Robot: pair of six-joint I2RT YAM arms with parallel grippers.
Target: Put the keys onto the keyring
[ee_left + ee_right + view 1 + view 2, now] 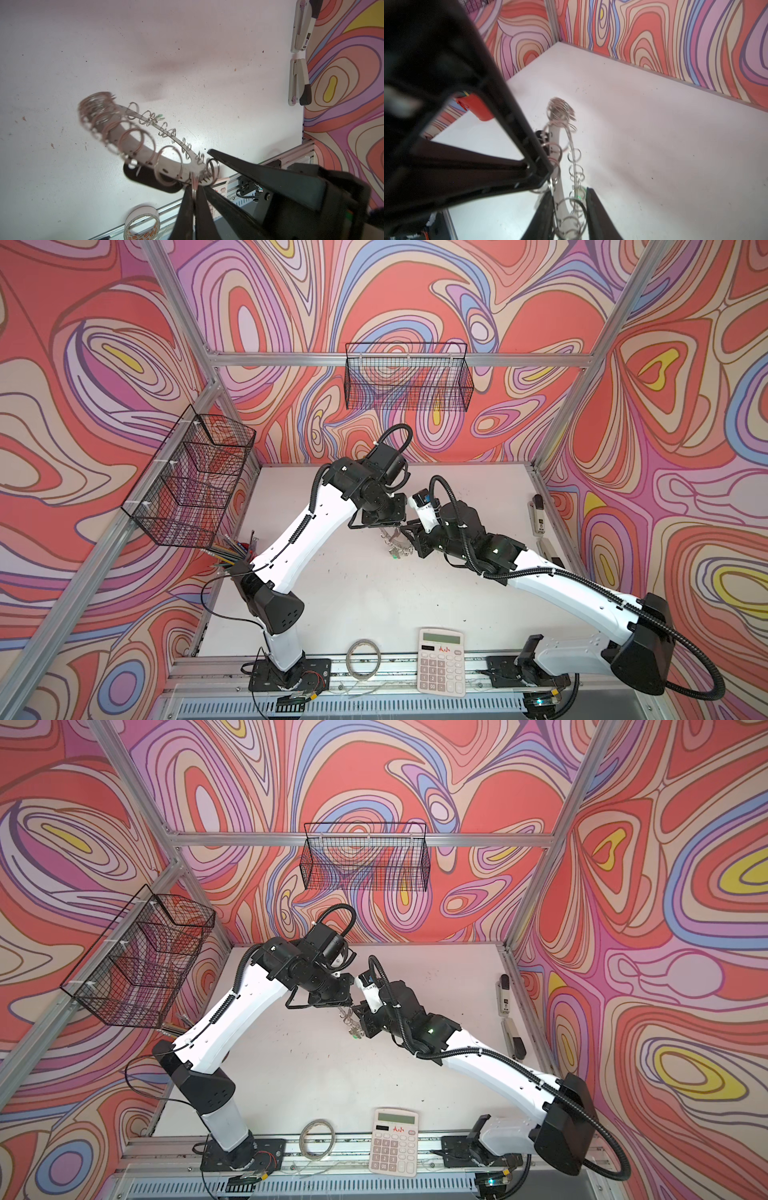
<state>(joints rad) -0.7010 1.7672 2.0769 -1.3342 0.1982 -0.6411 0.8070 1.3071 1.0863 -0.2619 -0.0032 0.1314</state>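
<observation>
The keyring (395, 543) (351, 1023), a flat silver open ring strung with wire loops, hangs above the table's middle between both grippers. My left gripper (194, 187) (390, 526) is shut on one wire loop at the rim. My right gripper (569, 197) (409, 547) has its fingers against the loops on either side of the rim. A green tag (160, 117) (579, 195) (395, 556) of one of the keys hangs among the loops by the right fingers. A black oval tag (153, 178) shows behind the ring. The key blades are hard to make out.
A tape roll (363, 657) and a calculator (440, 659) lie at the front edge. Two staplers (539, 514) sit along the right edge. A cup of pencils (237, 556) stands at the left under a wire basket (191, 481). Another basket (409, 377) hangs on the back wall.
</observation>
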